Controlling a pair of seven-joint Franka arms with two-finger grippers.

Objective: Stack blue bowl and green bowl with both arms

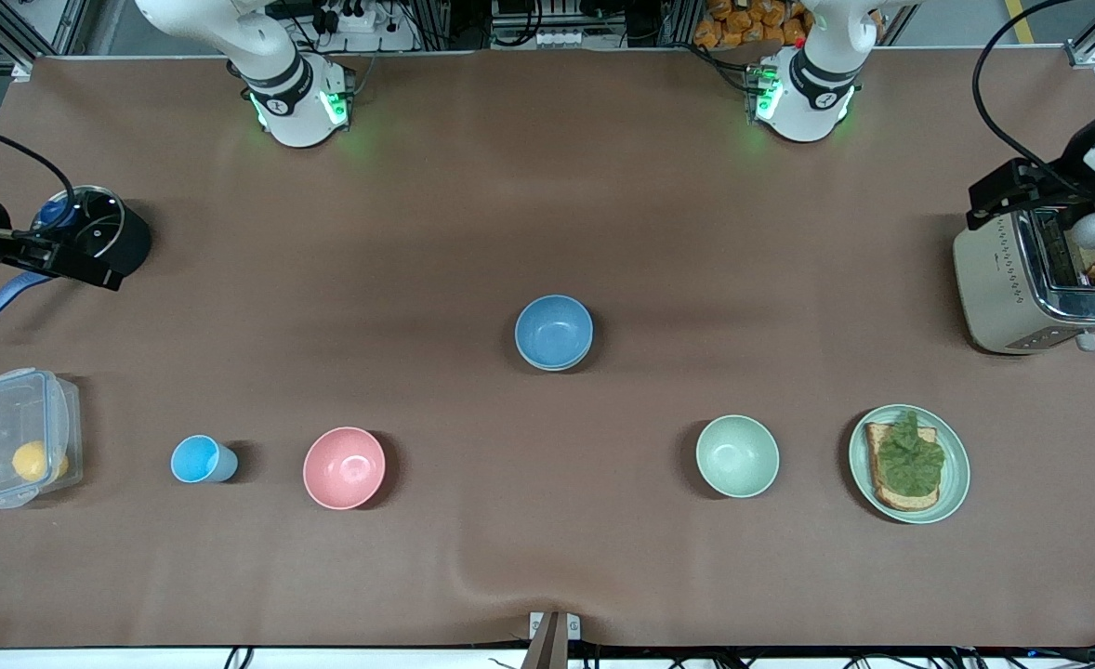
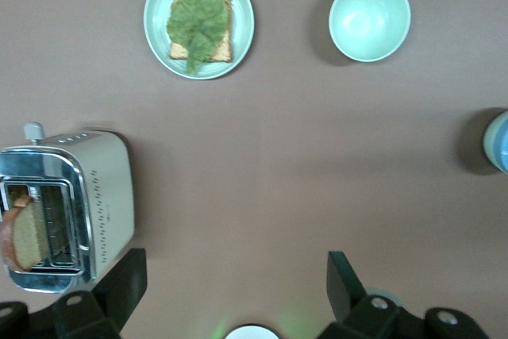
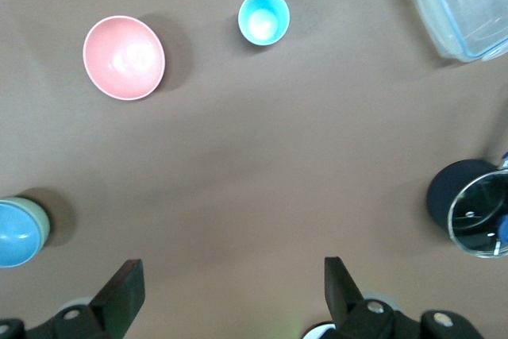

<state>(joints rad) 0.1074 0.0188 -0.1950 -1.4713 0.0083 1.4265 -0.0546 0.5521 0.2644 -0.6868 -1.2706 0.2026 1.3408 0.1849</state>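
Observation:
The blue bowl [image 1: 554, 330] stands mid-table, nested inside the green bowl [image 3: 45, 226], whose sage rim shows round it in the right wrist view. My left gripper [image 2: 236, 285] hangs open and empty high over the left arm's end of the table, beside the toaster [image 1: 1035, 293]. My right gripper [image 3: 234, 290] is also open and empty, high over the right arm's end by the black pot [image 1: 106, 232]. Both grippers are well apart from the bowls.
A paler mint bowl [image 1: 737, 455] and a plate [image 1: 959, 478] with toast and lettuce lie nearer the front camera. A pink bowl [image 1: 344, 467], a light-blue cup [image 1: 202, 459] and a clear lidded box [image 1: 18, 451] lie toward the right arm's end.

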